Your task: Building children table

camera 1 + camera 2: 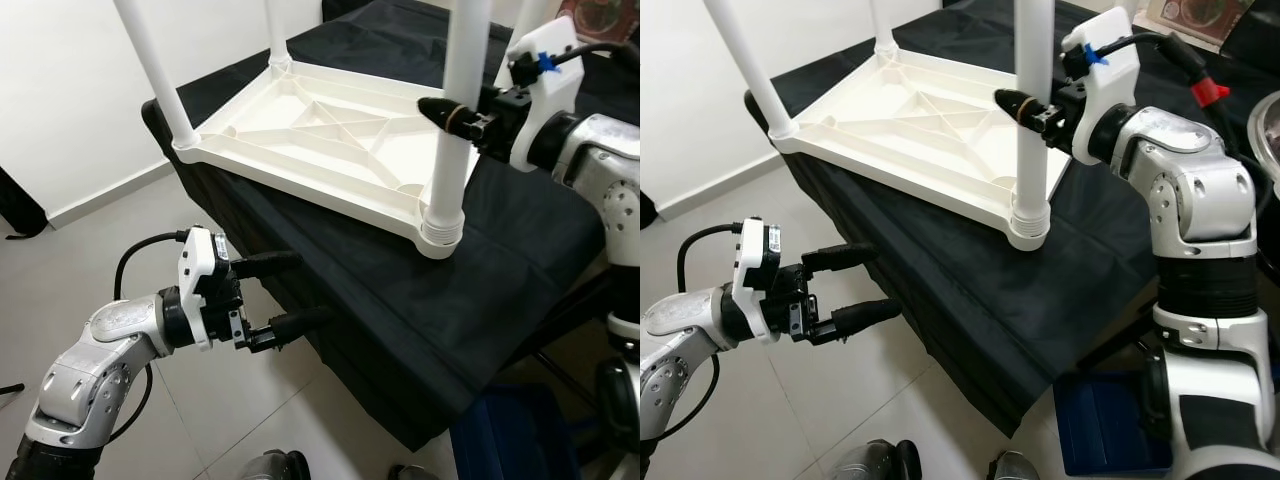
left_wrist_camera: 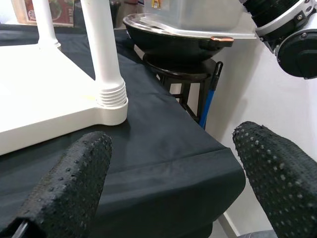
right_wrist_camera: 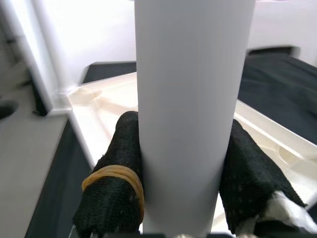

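Right wrist view shows the right gripper (image 3: 185, 188) clamped around a white leg (image 3: 190, 99), one black finger on each side. That leg stands upright in the near corner socket of the upturned white tabletop (image 1: 320, 135), which lies on a table draped in black cloth (image 1: 400, 300); holding it there probably steadies or seats it. In front of the tabletop's near edge, beside the cloth, the left gripper (image 1: 285, 295) hangs with fingers spread, holding nothing, seemingly waiting.
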`<state>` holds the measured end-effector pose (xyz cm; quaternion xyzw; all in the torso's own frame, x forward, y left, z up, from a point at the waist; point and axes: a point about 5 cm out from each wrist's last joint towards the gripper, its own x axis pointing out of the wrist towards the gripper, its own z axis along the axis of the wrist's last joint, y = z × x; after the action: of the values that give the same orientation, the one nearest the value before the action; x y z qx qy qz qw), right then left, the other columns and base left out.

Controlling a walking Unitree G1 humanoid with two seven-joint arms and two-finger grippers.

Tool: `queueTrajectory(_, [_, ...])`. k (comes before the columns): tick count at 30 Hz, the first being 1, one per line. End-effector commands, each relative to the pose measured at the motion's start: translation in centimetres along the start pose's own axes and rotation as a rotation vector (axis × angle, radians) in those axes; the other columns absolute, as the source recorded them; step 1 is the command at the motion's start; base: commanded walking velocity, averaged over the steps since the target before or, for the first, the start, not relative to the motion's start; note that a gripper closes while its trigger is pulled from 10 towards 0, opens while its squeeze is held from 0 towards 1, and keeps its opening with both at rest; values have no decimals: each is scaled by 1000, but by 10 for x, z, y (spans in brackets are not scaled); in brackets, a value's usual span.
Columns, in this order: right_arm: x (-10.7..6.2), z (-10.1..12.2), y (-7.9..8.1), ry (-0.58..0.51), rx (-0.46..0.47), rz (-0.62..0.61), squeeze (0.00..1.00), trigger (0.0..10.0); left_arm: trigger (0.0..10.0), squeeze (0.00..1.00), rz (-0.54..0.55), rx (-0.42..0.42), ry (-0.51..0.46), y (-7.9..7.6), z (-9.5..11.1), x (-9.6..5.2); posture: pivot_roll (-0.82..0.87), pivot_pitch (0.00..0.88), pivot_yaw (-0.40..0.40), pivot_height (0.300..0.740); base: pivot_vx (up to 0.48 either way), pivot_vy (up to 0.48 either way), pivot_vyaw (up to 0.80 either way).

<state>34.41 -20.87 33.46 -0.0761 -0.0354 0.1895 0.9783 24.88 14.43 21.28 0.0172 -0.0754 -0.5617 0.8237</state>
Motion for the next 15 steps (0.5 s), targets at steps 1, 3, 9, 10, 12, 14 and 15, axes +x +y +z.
queueTrajectory(1, [-3,-34,-15,145,68,-183,0,10000,10000,0,-6,6,2,-1,-1,1,-73,200,68,740,0,0,0])
queueTrajectory(3, [-3,-34,-15,145,68,-183,0,10000,10000,0,-6,6,2,-1,-1,1,-73,200,68,740,0,0,0])
queueTrajectory(9, [-14,-43,-29,121,151,-380,0,10000,10000,0,-5,8,3,-1,0,1,-72,197,70,740,0,0,0])
queueTrajectory(10, [-14,-43,-29,121,151,-380,0,10000,10000,0,-5,8,3,-1,0,1,-72,197,70,740,0,0,0])
queueTrajectory(12, [-17,-43,-30,109,156,-411,0,10000,10000,0,-3,11,3,-1,0,1,-71,197,69,740,0,0,0])
queueTrajectory(14, [-17,-41,-24,73,161,-417,0,10000,10000,0,-1,13,3,0,0,1,-71,197,68,740,0,0,0])
queueTrajectory(15, [-17,-41,-24,73,161,-417,0,10000,10000,0,-1,13,3,0,0,1,-71,197,68,740,0,0,0])
